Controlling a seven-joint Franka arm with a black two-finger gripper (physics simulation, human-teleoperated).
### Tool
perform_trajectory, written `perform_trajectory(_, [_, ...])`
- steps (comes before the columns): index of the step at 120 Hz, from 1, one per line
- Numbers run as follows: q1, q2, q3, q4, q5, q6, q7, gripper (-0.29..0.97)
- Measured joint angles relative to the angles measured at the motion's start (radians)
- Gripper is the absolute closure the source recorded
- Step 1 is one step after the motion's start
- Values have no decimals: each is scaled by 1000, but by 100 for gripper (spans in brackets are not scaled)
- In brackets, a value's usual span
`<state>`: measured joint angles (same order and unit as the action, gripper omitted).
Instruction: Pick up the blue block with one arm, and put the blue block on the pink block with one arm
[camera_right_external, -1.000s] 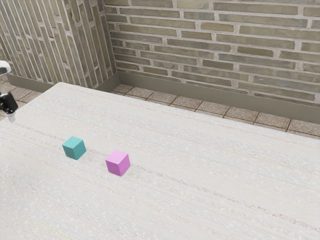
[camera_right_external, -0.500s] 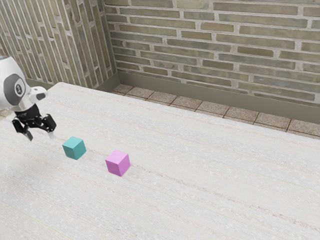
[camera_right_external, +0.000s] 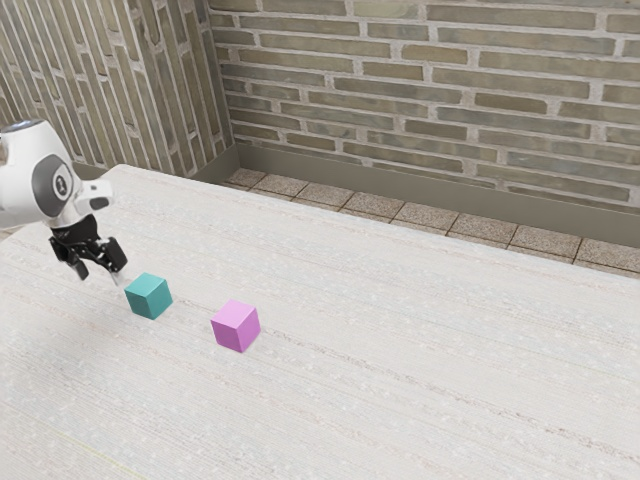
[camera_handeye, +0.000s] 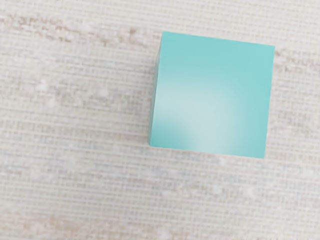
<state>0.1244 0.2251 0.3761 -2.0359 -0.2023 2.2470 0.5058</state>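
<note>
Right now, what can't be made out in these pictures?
1. Most of the arm: cut off by the exterior view's left edge.
2. The blue block: its underside and far faces are hidden by its own body in the exterior view.
3. The pink block: the same faces are hidden.
4. The gap between the tool and the blue block: the exterior view's angle does not settle it.

Smooth, faintly glossy blue block (camera_handeye: 212, 95) on matt, pale woodgrain table (camera_handeye: 75, 150)
</note>
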Motion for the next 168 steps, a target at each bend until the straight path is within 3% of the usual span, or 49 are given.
perform_trajectory(41, [0, 121, -73, 70, -21, 8, 117, 0])
perform_trajectory(168, [1, 162, -52, 139, -4, -29, 214, 0])
